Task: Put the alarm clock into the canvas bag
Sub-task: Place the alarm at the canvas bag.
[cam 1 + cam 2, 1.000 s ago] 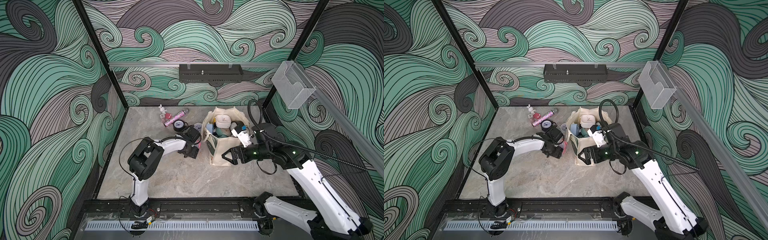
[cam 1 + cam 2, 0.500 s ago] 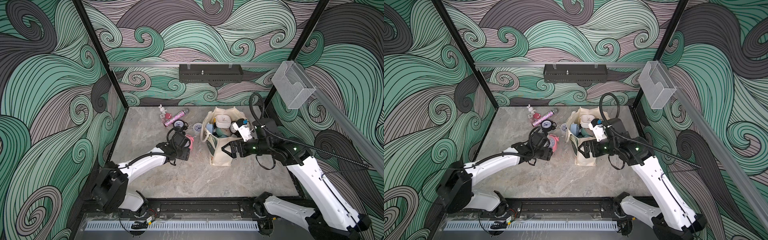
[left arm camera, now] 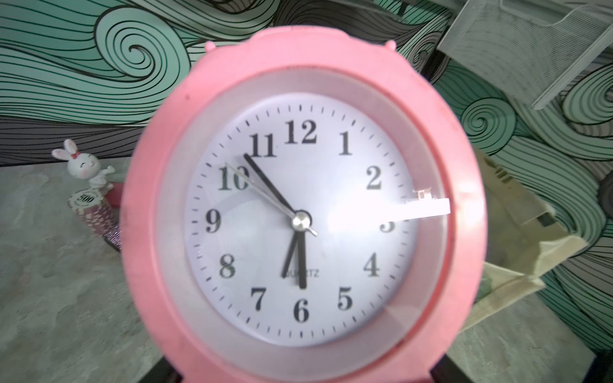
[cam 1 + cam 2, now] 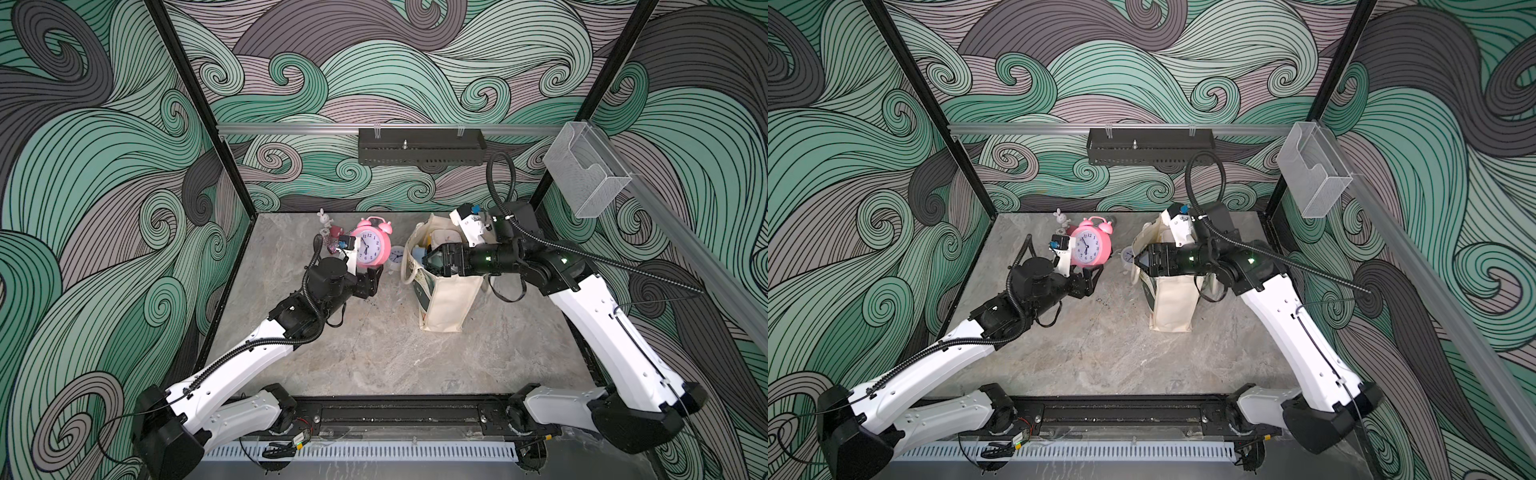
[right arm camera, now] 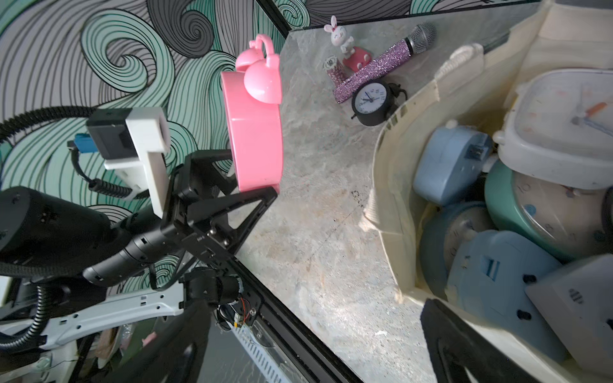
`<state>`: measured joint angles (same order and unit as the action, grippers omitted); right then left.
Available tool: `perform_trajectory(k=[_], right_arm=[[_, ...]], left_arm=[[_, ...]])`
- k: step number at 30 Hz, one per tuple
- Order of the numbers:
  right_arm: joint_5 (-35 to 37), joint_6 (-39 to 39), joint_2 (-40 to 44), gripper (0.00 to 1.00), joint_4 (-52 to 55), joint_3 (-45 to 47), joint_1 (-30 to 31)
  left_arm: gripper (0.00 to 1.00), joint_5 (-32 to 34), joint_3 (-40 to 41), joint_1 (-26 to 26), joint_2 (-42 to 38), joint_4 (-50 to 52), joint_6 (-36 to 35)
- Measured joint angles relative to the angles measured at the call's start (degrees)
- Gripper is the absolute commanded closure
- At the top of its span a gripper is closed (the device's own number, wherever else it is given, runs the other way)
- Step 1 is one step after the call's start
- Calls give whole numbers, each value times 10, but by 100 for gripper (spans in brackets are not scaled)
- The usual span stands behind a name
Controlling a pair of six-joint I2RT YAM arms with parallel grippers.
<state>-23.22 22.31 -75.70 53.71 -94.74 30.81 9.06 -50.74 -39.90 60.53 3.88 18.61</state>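
A pink twin-bell alarm clock (image 4: 372, 249) (image 4: 1090, 248) hangs upright above the table, left of the bag. My left gripper (image 4: 370, 278) (image 4: 1090, 279) is shut on its lower body. The clock's white face (image 3: 302, 215) fills the left wrist view; the right wrist view shows its side (image 5: 253, 132) between the black fingers (image 5: 262, 199). The cream canvas bag (image 4: 446, 303) (image 4: 1173, 307) stands upright with its mouth open. My right gripper (image 4: 432, 262) (image 4: 1148, 262) is open at the bag's left rim (image 5: 388, 165), apart from the clock.
Several clocks (image 5: 447, 165) lie inside the bag. A small white clock (image 4: 397, 257) stands between clock and bag, a black one (image 5: 371, 99) behind. At the back left sit a bunny figurine (image 4: 323, 216), a chip stack (image 5: 335, 71) and a glitter microphone (image 5: 381, 66).
My left arm has raised the pink clock off the table. My right gripper has moved up and toward the far wall, over the bag's mouth, still open.
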Motion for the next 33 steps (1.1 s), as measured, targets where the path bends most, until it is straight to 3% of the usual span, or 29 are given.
perform_trajectory(k=[11,20,33], right_arm=[[-53,35,-115,4,-56,-83,28],[-58,48,-182,32,-63,-141,41],[-45,45,-188,58,-60,-148,43]], left_arm=[[31,-57,0,-4,19,-67,20],[31,-68,0,-7,20,-76,27],[29,-73,-8,-7,35,-73,32]])
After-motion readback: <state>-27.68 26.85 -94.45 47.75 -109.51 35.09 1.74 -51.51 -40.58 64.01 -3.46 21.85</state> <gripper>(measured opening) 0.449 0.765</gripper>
